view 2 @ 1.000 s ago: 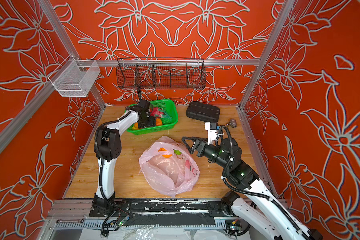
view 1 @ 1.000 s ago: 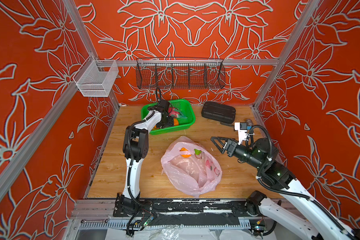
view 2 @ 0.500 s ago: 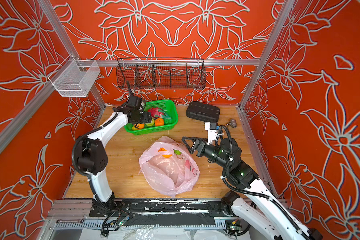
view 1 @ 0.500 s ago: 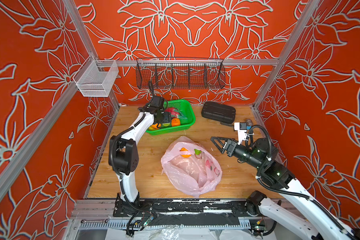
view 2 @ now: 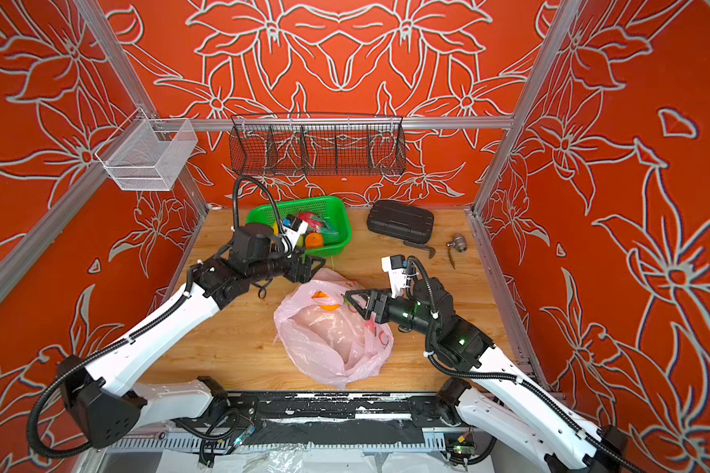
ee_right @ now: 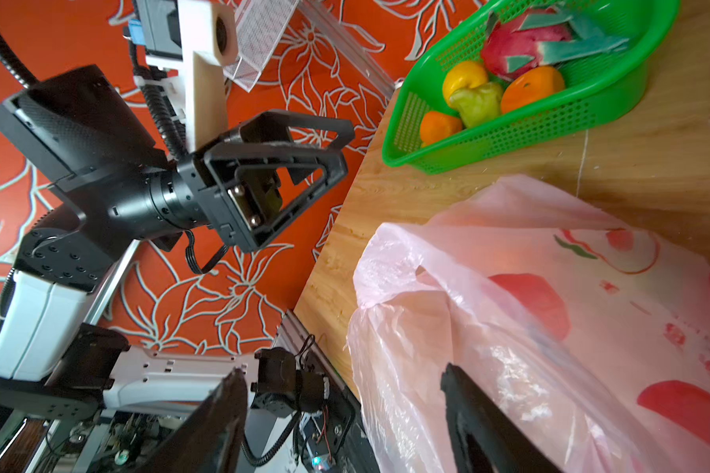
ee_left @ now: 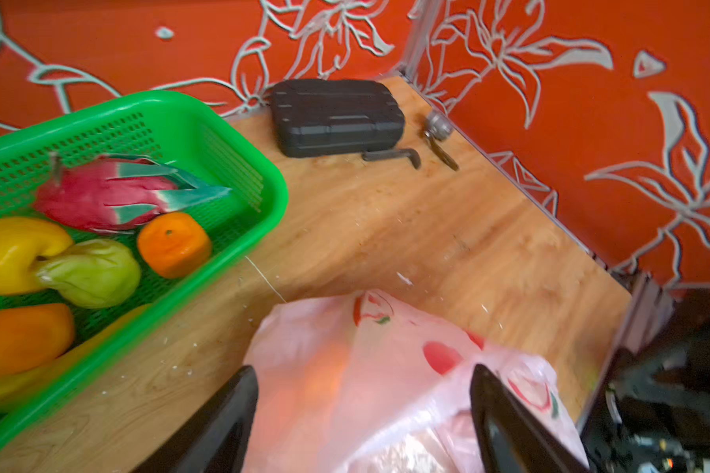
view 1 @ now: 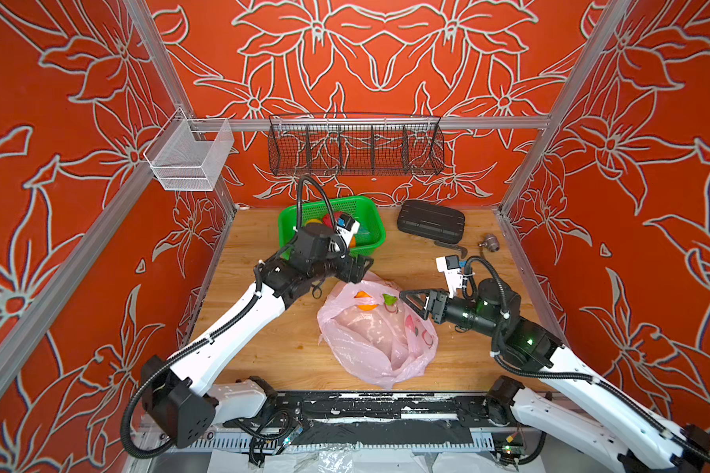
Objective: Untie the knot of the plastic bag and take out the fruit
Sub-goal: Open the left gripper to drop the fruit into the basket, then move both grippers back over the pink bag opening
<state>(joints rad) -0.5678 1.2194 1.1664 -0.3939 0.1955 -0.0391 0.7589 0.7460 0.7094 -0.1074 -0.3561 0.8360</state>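
Both left fingers and right fingers, spread, flank plastic bag's rim.

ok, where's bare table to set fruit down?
Bare wood: front-left, between the plastic bag and the left wall, partly under the left arm; also between bag and black case. Crowded: green basket, case and small metal parts along the back.
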